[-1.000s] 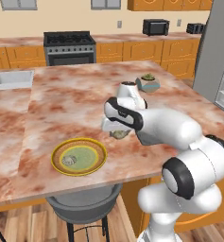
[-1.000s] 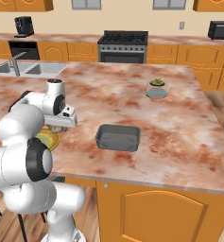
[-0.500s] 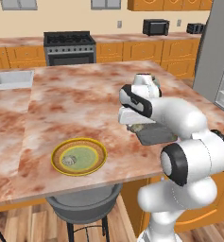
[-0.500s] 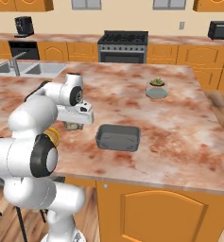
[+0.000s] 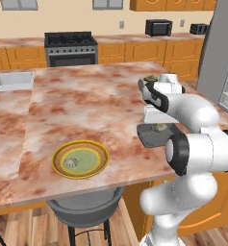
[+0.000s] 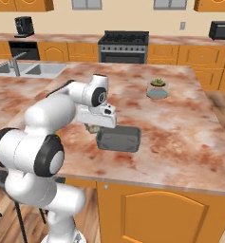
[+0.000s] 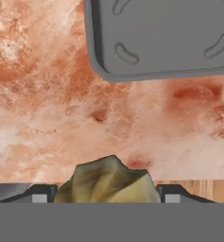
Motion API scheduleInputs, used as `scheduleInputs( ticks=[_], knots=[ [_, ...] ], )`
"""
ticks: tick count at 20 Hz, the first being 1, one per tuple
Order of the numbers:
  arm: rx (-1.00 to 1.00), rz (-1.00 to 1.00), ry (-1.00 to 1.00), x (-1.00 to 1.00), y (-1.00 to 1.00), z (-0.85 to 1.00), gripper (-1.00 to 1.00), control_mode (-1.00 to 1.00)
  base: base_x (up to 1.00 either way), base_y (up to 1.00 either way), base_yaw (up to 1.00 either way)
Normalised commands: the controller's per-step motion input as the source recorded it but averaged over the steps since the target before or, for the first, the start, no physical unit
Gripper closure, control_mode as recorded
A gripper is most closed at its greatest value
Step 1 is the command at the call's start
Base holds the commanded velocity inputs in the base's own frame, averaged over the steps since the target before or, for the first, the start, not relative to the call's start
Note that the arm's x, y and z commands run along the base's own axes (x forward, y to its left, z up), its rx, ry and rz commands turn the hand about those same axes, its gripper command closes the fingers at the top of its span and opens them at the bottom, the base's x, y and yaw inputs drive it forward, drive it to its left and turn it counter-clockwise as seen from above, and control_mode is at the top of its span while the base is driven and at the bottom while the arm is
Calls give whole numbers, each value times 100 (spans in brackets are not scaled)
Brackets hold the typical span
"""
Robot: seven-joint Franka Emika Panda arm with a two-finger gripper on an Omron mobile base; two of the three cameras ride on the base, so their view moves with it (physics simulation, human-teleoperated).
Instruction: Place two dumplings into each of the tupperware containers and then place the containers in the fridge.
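Note:
My gripper [image 6: 92,127] is shut on a tan-olive dumpling [image 6: 91,128], held well above the counter beside the left end of the dark grey tupperware container [image 6: 118,139]. In the hand view the dumpling [image 7: 107,182] sits between the finger tips, with the container [image 7: 165,38] empty ahead of it. From the left base view the gripper [image 5: 158,126] only seems to hang over the container [image 5: 146,138]. Another dumpling [image 5: 69,163] lies on the yellow-rimmed plate [image 5: 105,156]. The grey fridge [image 5: 221,53] stands at the far right, with white shelves showing.
A potted plant in a grey bowl [image 6: 157,88] stands at the back of the island. A stool [image 5: 84,211] sits under the counter's front edge below the plate. The sink [image 6: 26,70] is at the far left and the stove [image 6: 122,45] against the back wall.
The arm has swung from the right of the yellow-rimmed plate across the counter to the dark container, carrying the dumpling with it. The jaws kept the same width.

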Motion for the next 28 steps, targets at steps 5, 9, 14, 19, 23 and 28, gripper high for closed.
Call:
scheduleInputs(
  ticks=[5, 9, 14, 19, 23, 28],
  knots=[
    [0, 0, -2, 16, -22, -32, 100, -100, 0, 0, 0],
    [0, 0, 0, 49, -13, -43, 100, -100, 0, 0, 0],
    [0, 0, 0, 43, -4, -22, 100, -100, 0, 0, 0],
    [0, 0, 2, 37, -10, -22, 100, -100, 0, 0, 0],
    [0, 0, 0, 39, -6, -42, 100, -100, 0, 0, 0],
    [0, 0, 1, 41, -1, -55, 100, -100, 0, 0, 0]
  ],
)
